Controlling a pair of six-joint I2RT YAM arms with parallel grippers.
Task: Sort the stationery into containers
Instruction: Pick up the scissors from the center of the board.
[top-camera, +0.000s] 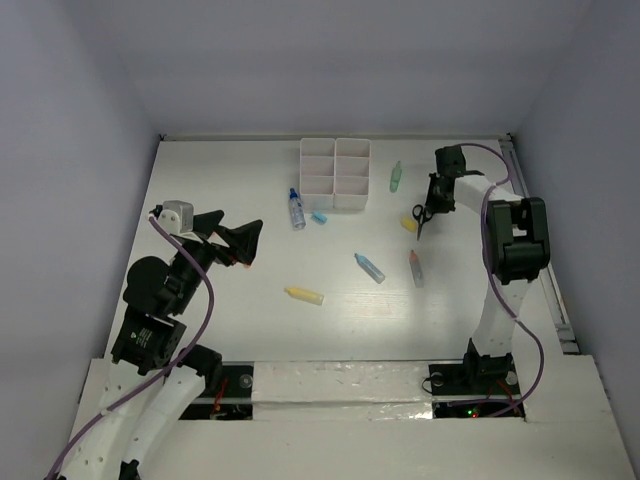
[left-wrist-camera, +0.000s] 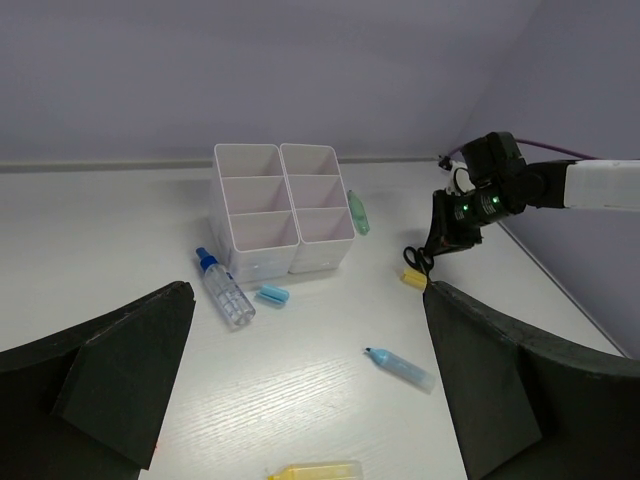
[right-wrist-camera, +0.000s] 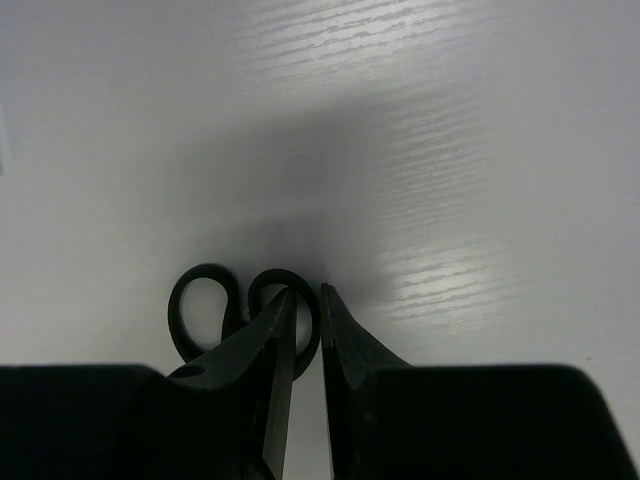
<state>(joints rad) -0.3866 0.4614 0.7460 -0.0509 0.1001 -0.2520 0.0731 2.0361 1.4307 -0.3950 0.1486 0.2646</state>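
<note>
Two arms at a white wood-grain tabletop (top-camera: 250, 330), sorting under way. Clenched in the right gripper (right-wrist-camera: 307, 292): black-handled scissors (right-wrist-camera: 244, 315), pinched at the blade end between narrow-set jaws, finger loops poking out ahead, apparently still down at the surface to the right of the white six-compartment plastic organiser (top-camera: 335, 175). Held that way, most likely, for carrying across and dropping into one cell.

Spread wide and holding nothing, the left gripper (top-camera: 238, 243), parked at the left of the table and turned toward the clutter, seemingly waiting its turn.

Loose and not yet sorted: clear bottle with a blue cap (top-camera: 296, 209) and small light-blue piece (top-camera: 320, 217) just beside the organiser's near-left corner; pale green marker (top-camera: 396, 177) off its right side; small yellow piece (top-camera: 409, 224) close by the scissors; blue marker (top-camera: 369, 267), orange-tipped pen (top-camera: 416, 268) and yellow marker (top-camera: 304, 295) nearer the arms. No contents visible in the cells.

Matt white surface with a soft sheen mid-table, plain pale lilac walls (top-camera: 80, 100) on three sides, raised rail (top-camera: 545, 280) along the right edge.
</note>
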